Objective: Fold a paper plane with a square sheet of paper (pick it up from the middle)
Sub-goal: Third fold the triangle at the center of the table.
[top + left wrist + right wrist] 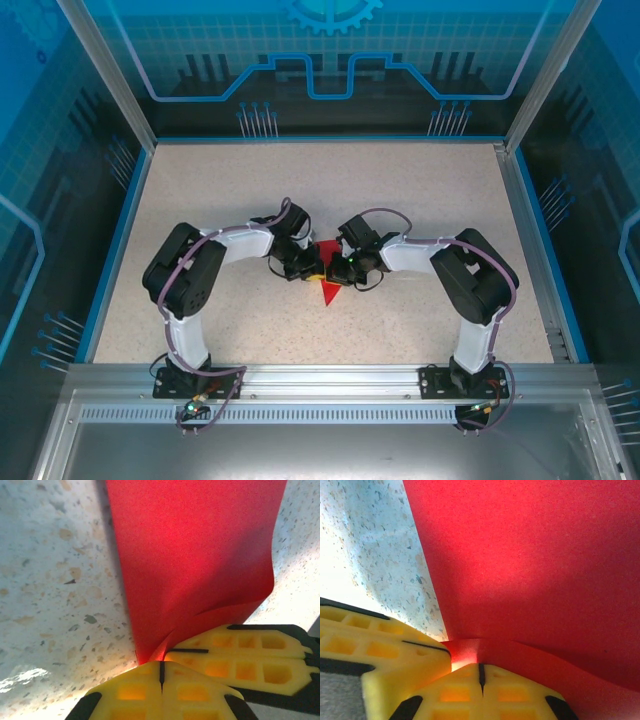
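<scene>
The square sheet of paper (327, 291) is bright red; a pointed corner of it sticks out toward the near edge from under the two grippers at the table's middle. My left gripper (306, 266) and right gripper (337, 268) meet tip to tip over it. In the left wrist view the left gripper (161, 663) is shut on the sheet (195, 555), which bends in two layers at the pinch, with the right gripper's yellow fingers (240, 650) alongside. In the right wrist view the right gripper (481, 666) is shut on a small folded flap of the sheet (535, 565), beside the left gripper's fingers (370, 650). The paper plane is still being folded from this sheet.
The speckled tabletop (400, 200) is bounded by a blue rim and clear walls on three sides. Both arms arch inward from their bases on the metal rail (330, 378) at the near edge.
</scene>
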Controlling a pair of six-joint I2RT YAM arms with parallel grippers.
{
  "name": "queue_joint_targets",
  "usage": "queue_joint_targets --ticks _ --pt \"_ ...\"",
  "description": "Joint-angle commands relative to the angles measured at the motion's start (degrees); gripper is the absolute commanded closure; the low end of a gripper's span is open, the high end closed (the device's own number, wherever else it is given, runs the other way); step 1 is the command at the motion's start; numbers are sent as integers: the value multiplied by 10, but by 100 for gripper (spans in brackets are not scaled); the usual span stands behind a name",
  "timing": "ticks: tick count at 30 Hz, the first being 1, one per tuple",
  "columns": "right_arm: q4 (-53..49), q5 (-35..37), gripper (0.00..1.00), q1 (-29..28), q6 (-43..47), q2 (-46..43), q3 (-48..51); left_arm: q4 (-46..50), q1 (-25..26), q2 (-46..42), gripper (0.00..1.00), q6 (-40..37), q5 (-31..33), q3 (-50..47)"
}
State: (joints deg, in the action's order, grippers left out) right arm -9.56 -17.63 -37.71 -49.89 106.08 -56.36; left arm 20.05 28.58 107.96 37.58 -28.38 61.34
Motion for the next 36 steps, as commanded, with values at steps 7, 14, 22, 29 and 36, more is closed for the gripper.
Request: queue_joint_targets --ticks 7,14,22,29,36 --pt "-48 13 97 5 3 2 17 21 8 29 100 2 30 6" --pt "19 -10 95 19 -2 -71 45 48 10 38 100 -10 62 4" --pt "17 4 95 26 6 -83 56 71 17 44 100 -23 97 10" --pt "5 -1 95 27 15 -42 42 85 25 44 100 -26 119 18" --pt "2 15 95 35 9 -32 69 99 31 48 100 -28 146 19"
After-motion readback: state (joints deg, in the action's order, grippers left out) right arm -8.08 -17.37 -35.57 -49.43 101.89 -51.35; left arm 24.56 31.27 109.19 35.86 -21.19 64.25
